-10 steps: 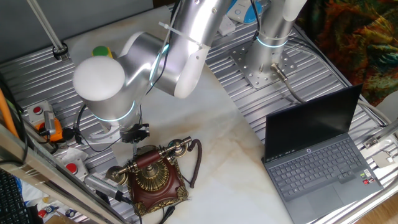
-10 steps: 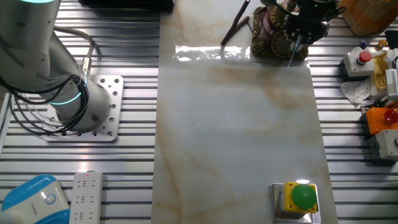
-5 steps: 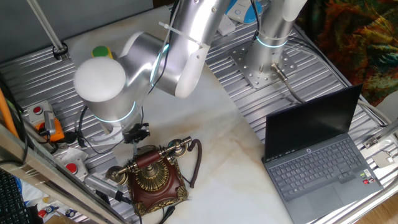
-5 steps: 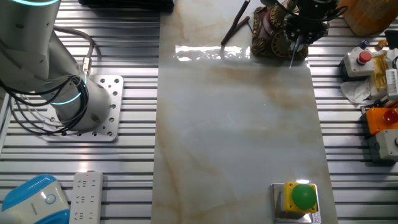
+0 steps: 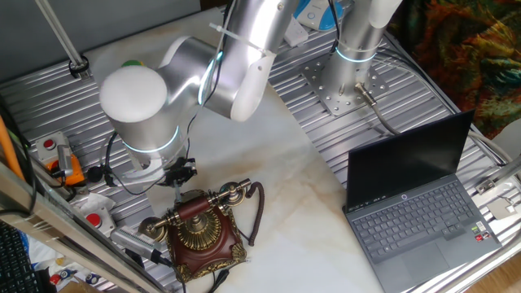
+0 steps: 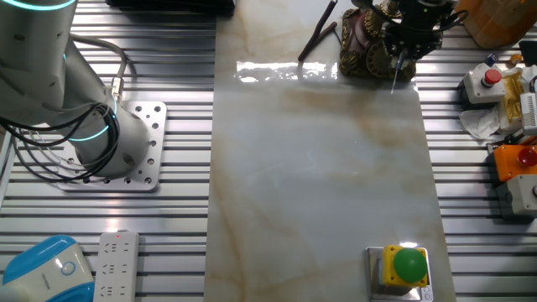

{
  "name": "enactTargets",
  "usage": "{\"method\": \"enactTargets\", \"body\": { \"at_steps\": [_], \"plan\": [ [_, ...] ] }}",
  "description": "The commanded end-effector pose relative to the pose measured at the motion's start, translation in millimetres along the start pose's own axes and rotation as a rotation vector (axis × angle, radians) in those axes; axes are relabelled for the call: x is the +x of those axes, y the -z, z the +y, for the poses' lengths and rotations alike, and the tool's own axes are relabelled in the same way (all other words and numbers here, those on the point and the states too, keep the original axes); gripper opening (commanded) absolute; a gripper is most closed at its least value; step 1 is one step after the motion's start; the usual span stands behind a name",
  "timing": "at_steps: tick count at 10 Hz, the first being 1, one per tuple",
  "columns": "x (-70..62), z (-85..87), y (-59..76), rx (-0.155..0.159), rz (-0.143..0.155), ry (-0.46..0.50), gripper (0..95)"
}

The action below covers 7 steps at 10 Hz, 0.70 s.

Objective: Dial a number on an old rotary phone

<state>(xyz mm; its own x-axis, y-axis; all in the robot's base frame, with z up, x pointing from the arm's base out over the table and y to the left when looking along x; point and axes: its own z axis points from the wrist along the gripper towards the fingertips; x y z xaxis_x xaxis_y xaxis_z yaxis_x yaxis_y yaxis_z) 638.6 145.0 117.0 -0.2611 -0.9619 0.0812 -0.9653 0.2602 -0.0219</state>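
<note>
The gripper [image 5: 176,172] hovers just behind the old rotary phone [image 5: 199,232], grip state unclear, dialling seemingly not begun.

From my station, the old rotary phone [image 5: 198,232] sits on the marble slab [image 6: 323,176] at its near corner in one fixed view, the laptop [image 5: 419,207] well apart to its right. The gripper [image 5: 178,174] hangs just behind the phone, possibly touching it. The arm's base [image 6: 113,147] stands beside the slab's opposite side.
</note>
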Motion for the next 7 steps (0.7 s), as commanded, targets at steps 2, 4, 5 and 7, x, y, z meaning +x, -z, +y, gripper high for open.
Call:
{"method": "enactTargets", "body": {
  "at_steps": [2, 4, 5, 7],
  "plan": [
    [-1.3, -1.6, 0.0, 0.006, -0.014, 0.032, 0.0],
    [-1.6, -2.8, -2.6, 0.008, -0.023, 0.046, 0.0],
    [-2.2, -5.0, -7.1, 0.011, -0.027, 0.048, 0.0],
    [-3.4, -8.7, -14.3, 0.019, -0.031, 0.053, 0.0]
  ]
}}
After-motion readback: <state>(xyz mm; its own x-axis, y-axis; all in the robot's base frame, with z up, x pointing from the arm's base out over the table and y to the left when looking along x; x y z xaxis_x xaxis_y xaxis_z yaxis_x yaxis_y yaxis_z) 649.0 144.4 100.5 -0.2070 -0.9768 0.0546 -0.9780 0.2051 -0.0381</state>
